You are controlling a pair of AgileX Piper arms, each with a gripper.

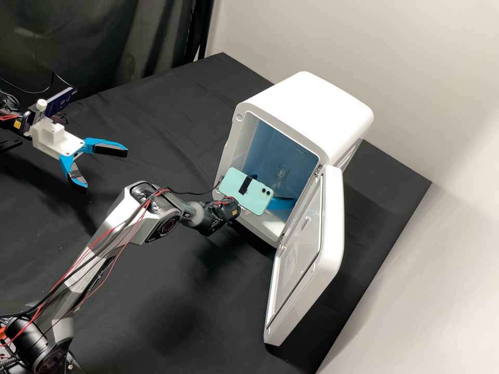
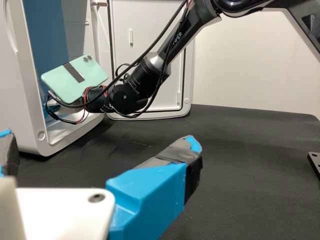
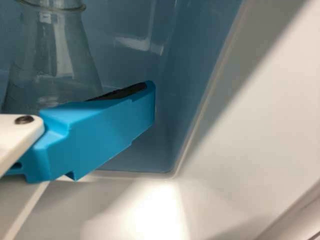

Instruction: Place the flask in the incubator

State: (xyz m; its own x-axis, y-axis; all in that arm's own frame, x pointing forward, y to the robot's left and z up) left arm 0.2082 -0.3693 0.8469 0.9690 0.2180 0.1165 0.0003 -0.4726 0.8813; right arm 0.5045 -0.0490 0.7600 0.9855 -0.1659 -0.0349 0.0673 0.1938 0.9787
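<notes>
Currently your right gripper point(image 1: 278, 202) is sitting inside the open incubator point(image 1: 312, 109), just beside the glass Erlenmeyer flask point(image 3: 50, 60), which is standing upright in there. Can't tell if it's clenched or released. Your left gripper point(image 1: 104, 169) is hanging released over the desk point(image 1: 182, 291), well apart from the incubator.

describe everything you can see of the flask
The flask is clear glass and conical, with a narrow neck widening to a broad base, and it looks empty. It stands upright inside the incubator, against the pale blue lining of the chamber. The incubator's door hangs open. The right gripper is in the chamber close beside the flask's lower body. Whether it touches the glass cannot be told.
</notes>
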